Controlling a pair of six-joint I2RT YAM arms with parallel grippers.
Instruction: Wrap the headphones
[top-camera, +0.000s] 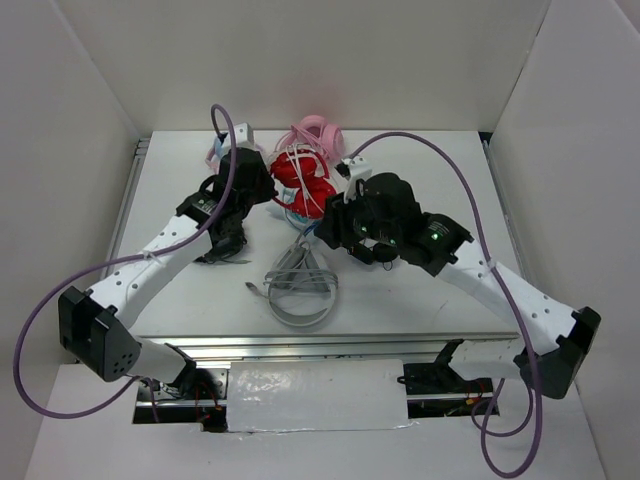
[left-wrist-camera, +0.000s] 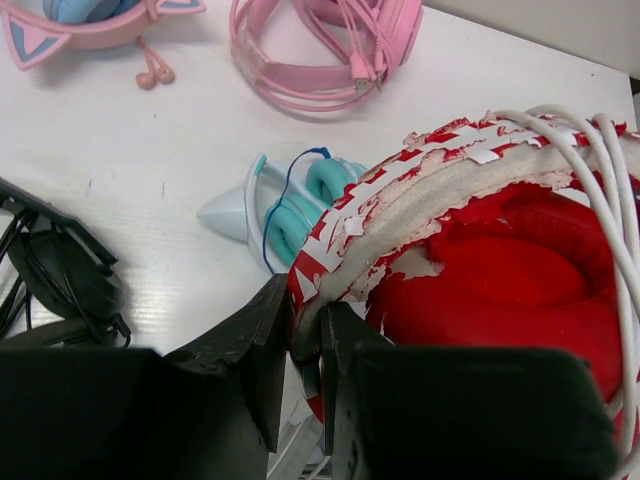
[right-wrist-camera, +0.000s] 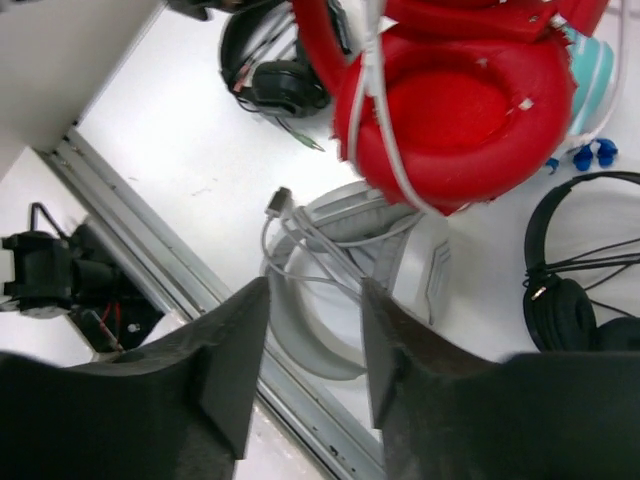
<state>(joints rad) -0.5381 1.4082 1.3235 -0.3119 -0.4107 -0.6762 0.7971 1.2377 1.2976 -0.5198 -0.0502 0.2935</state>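
Observation:
The red headphones (top-camera: 300, 180) hang at the back middle of the table, held up off the surface. In the left wrist view their headband (left-wrist-camera: 400, 190) has peeling red-and-white skin, and my left gripper (left-wrist-camera: 305, 325) is shut on its lower end. The thin white cable (left-wrist-camera: 590, 170) runs in several turns over the band and the red cup (left-wrist-camera: 500, 270). My right gripper (right-wrist-camera: 312, 295) stands open just below and in front of a red cup (right-wrist-camera: 450, 110), with nothing between its fingers; a strand of white cable (right-wrist-camera: 385, 130) crosses that cup. From above, the right gripper (top-camera: 328, 225) sits just right of the headphones.
Grey-white headphones (top-camera: 300, 285) with a loose cable lie in front, under the right gripper. Black headphones (left-wrist-camera: 60, 270) lie left, another black pair (right-wrist-camera: 570, 290) right. Pink headphones (left-wrist-camera: 330, 50), a cat-ear pair (left-wrist-camera: 60, 25) and teal earphones (left-wrist-camera: 290, 200) lie behind. The metal rail (right-wrist-camera: 150, 220) marks the near edge.

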